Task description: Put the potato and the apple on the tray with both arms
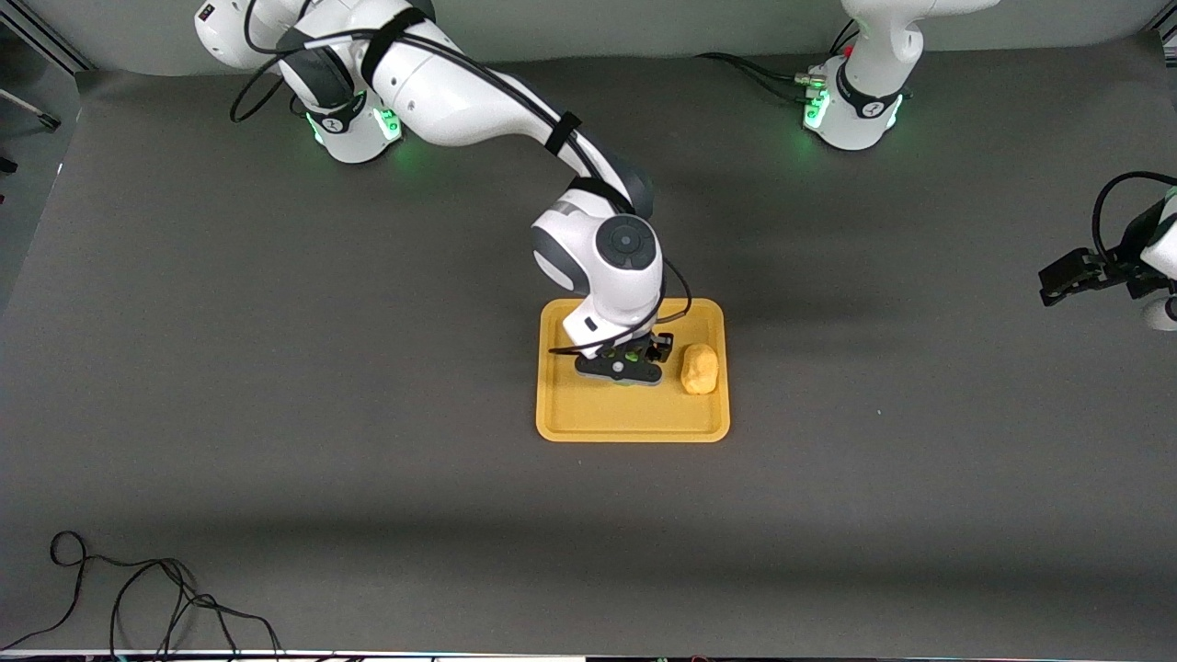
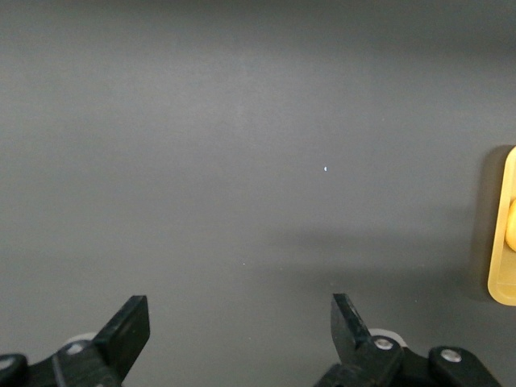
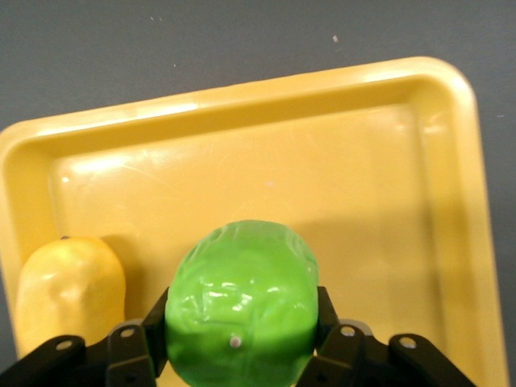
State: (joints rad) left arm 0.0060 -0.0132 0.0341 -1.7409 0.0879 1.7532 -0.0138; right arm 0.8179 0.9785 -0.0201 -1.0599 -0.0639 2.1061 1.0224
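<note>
The orange-yellow tray (image 1: 588, 418) lies mid-table. The yellow-tan potato (image 1: 700, 369) lies in it at the end toward the left arm, and also shows in the right wrist view (image 3: 68, 286). My right gripper (image 1: 629, 365) is low over the tray's middle, shut on the green apple (image 3: 240, 302); in the front view the hand hides most of the apple. The tray fills the right wrist view (image 3: 322, 177). My left gripper (image 1: 1057, 283) waits open and empty over bare table at the left arm's end; its fingers (image 2: 129, 326) stand wide apart, and the tray's edge (image 2: 504, 266) shows.
Black cables (image 1: 138, 598) lie loose on the table near the front camera at the right arm's end. The grey table mat surrounds the tray on all sides.
</note>
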